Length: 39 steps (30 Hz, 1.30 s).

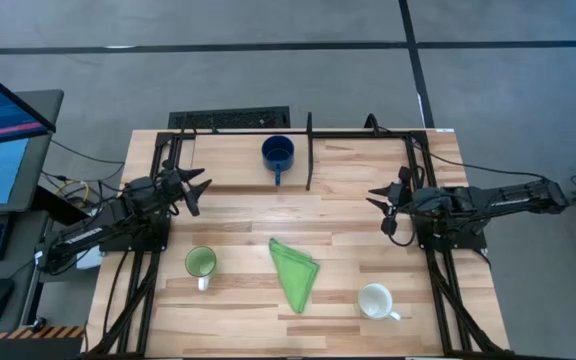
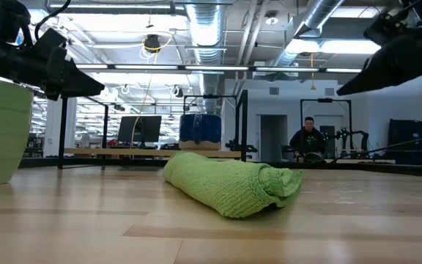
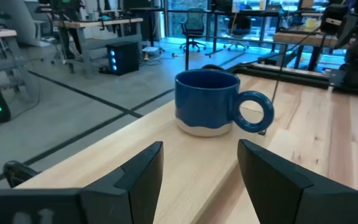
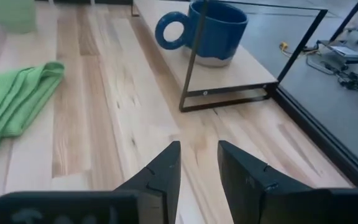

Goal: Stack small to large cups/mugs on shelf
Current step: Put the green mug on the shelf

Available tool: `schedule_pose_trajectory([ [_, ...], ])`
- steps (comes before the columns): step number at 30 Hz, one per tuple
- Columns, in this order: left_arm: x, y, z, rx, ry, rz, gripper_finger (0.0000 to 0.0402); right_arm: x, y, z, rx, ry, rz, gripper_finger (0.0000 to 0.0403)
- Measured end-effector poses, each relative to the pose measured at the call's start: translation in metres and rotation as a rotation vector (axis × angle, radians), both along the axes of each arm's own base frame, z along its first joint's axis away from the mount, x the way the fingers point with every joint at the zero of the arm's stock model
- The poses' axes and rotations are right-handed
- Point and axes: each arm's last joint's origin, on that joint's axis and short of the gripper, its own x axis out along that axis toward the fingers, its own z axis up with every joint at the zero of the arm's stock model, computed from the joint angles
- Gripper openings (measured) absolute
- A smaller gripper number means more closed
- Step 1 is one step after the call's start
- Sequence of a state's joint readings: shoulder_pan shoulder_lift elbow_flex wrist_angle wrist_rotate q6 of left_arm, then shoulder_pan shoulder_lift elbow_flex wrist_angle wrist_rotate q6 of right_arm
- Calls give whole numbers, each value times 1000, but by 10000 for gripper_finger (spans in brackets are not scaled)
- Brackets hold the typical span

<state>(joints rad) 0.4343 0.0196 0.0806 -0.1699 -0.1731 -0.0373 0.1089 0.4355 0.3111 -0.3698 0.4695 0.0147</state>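
Observation:
A dark blue mug [image 1: 278, 152] stands upright on its base on the shelf [image 1: 310, 160], a black rod frame along the table's far side, with its handle toward the near edge. It also shows in both wrist views [image 3: 207, 102] [image 4: 219, 31]. A light green mug [image 1: 200, 263] stands near the table's near left. A white mug [image 1: 376, 300] stands at the near right. My left gripper [image 1: 196, 190] is open and empty, left of the blue mug, above the table. My right gripper [image 1: 378, 200] is open and empty well to the right of the shelf, above the table.
A folded green cloth [image 1: 294, 272] lies between the green and white mugs, at the table's near middle. The shelf's black upright rods [image 4: 194, 62] stand beside the blue mug. A person [image 2: 308, 139] sits far off in the room behind the table.

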Motion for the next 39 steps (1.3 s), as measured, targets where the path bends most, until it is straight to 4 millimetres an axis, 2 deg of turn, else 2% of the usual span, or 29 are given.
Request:
schedule_pose_trajectory([
  [5, 0, 0, 0, -2, -1, -19, 199, -6, -2, 4, 10, -46, -18, 127],
  [19, 0, -1, 0, -2, -2, -20, 199, -40, -18, 16, -43, -263, -153, 127],
  [23, 0, -1, 1, -3, -4, -37, 199, -42, -21, -1, -44, -275, -175, 127],
  [26, 1, -2, 1, -6, -5, -61, 199, -37, -23, -19, -24, -236, -181, 127],
  [30, 1, -2, 1, -9, -8, -93, 204, -32, -26, -32, -19, -239, -193, 127],
  [35, 2, -4, 3, -3, -7, -165, 236, -32, -28, -31, -31, -259, -194, 127],
  [39, -1, -9, 20, 12, -39, -248, 264, -33, -30, -31, -32, -259, -210, 127],
])
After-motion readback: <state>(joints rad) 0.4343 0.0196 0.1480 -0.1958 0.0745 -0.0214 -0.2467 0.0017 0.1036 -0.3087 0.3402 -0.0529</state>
